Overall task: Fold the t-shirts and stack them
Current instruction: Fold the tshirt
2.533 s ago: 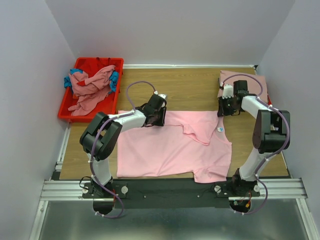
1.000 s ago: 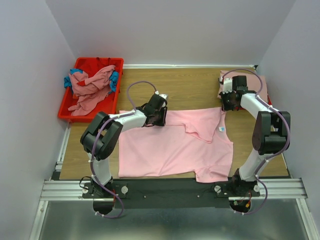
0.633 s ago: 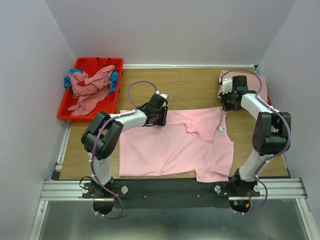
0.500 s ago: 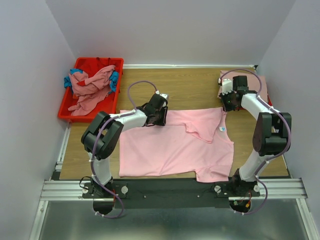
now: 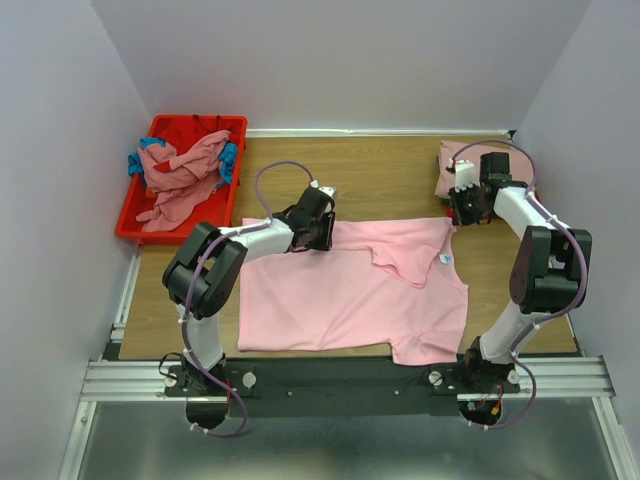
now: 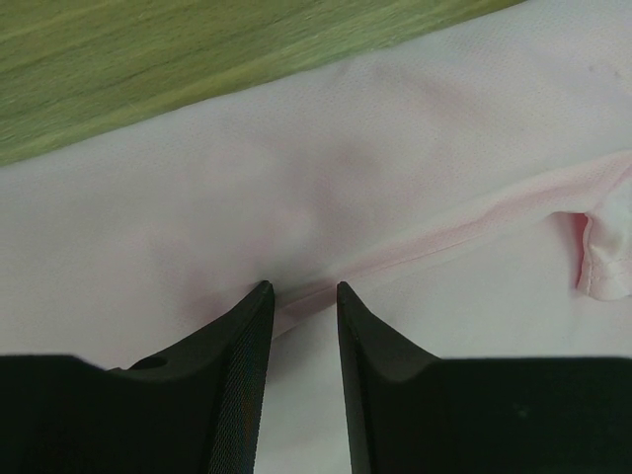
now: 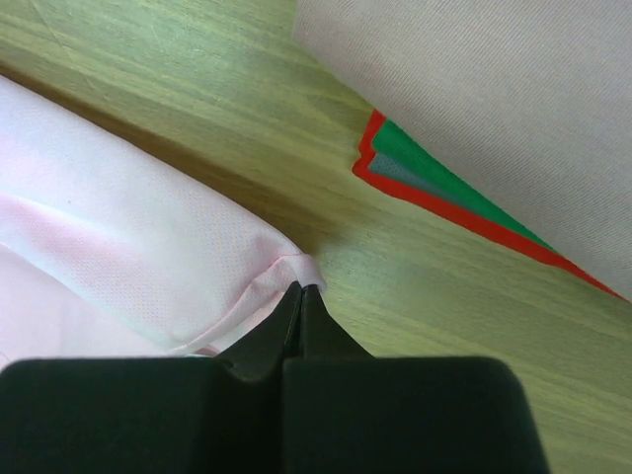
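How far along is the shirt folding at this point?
Done: a folded stack sits at the far right. In hand: the pink shirt lies spread out, unfolded; the right gripper pinches its far right corner, the left gripper rests open-fingered on its far edge. Left: folding this one, plus the crumpled shirts in the red bin.

A plain bright bubblegum-pink cloth t-shirt (image 5: 350,295) covers the frame's middle on a light-brown wood-grain table (image 5: 380,180), a dusty-rose shirt (image 5: 185,175) and teal cloth (image 5: 229,160) sit in the glossy red plastic bin (image 5: 198,119) at upper left, and the upper-right folded stack (image 5: 450,160) shows dusty rose above a green edge (image 7: 423,158) and a red edge (image 7: 494,235).
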